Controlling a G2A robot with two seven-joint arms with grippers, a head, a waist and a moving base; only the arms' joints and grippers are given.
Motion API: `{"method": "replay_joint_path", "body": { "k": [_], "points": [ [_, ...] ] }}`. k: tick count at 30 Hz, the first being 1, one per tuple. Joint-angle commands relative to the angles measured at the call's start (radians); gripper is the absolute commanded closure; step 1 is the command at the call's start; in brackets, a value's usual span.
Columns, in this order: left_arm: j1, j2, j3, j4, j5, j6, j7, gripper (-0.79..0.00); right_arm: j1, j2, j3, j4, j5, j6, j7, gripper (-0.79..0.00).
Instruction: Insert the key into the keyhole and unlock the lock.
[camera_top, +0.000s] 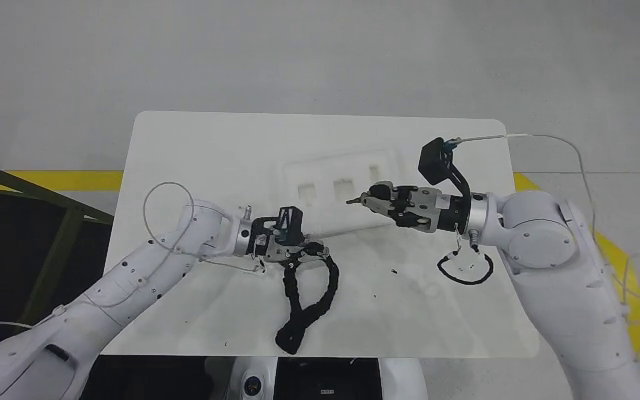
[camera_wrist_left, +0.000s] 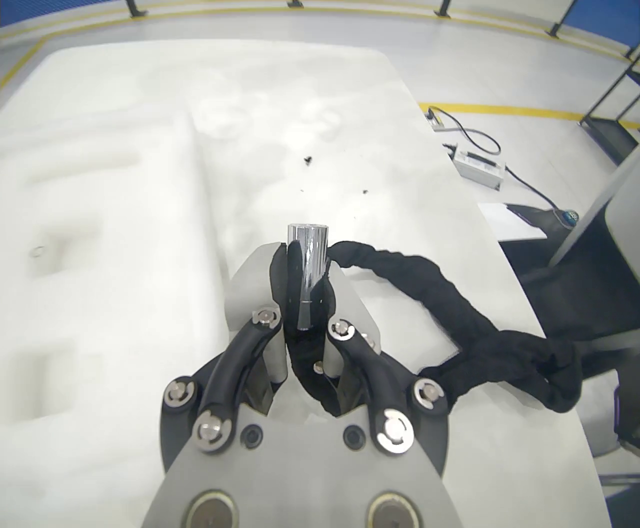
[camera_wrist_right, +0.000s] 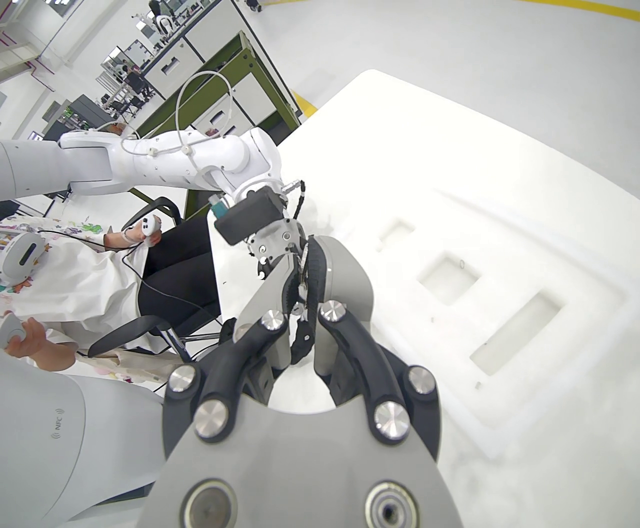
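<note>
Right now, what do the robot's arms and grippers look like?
The left arm and right arm are glossy white rounded tubes, each trailing a thin white cable. The left gripper and right gripper have grey metal fingers on curved black links with silver bolts.

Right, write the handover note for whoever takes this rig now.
The left gripper: jaws shut on the chrome lock cylinder; its black sleeved chain hangs down to the table.
The right gripper: jaws shut on the key, held over the white foam tray, tip pointing towards the lock.
Done: lock and key are both in hand.
Left: key and cylinder are apart. Line them up, insert the key and turn it.
</note>
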Motion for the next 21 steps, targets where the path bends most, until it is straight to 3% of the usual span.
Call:
{"method": "replay_joint_path", "body": {
  "k": [1, 11, 16, 21],
  "points": [
    [0.036, 0.015, -0.04, 0.001, 0.021, 0.055, 0.07, 0.0, 0.006, 0.001, -0.009, -0.002, 0.009, 0.004, 0.011, 0.0],
    [0.16, 0.054, -0.167, -0.017, 0.133, 0.247, 0.378, 0.0, 0.049, -0.001, -0.079, -0.012, 0.077, 0.032, 0.075, 0.0],
    [0.189, 0.055, -0.192, -0.017, 0.158, 0.301, 0.448, 0.0, 0.082, -0.01, -0.151, -0.001, 0.097, 0.042, 0.094, 0.0],
    [0.211, 0.05, -0.21, -0.017, 0.157, 0.346, 0.446, 0.0, 0.127, -0.026, -0.219, 0.029, 0.058, 0.047, 0.037, 0.0]
  ]
}}
